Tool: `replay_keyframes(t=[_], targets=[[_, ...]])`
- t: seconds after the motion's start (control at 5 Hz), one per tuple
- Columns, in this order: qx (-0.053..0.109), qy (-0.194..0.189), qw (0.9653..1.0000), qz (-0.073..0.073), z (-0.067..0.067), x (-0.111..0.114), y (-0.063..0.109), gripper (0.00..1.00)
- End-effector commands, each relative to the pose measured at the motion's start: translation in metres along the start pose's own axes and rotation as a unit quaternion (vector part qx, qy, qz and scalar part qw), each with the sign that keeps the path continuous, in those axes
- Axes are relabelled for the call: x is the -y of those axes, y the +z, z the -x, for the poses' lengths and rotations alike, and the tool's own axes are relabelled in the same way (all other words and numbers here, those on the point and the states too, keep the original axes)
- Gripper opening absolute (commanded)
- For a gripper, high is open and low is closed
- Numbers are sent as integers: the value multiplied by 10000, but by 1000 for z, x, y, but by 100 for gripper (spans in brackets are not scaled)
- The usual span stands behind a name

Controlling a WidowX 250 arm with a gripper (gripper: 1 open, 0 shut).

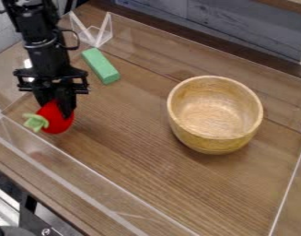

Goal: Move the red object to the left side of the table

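Where pincer (54,103) clamps, red object (54,120) (leaves leftward).

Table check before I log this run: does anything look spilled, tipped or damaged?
Nothing stands out. The wooden bowl sits upright and empty, the green block lies flat, and the gripper is closed on the red object.

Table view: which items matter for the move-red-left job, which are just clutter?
In play:
- red toy strawberry, held in the gripper
- table, strawberry already at its left side

Lying about:
- wooden bowl, right
- green block, behind the gripper
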State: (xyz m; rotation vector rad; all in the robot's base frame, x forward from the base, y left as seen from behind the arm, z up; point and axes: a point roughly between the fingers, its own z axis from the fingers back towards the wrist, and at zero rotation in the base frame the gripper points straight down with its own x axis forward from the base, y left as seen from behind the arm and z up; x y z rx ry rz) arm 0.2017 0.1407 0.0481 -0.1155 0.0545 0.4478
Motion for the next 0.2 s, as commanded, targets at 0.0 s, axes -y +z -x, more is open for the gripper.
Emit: replay_keyframes(t=[0.0], targets=[[197,-100,9998,-15,-11,-1,-1,0]])
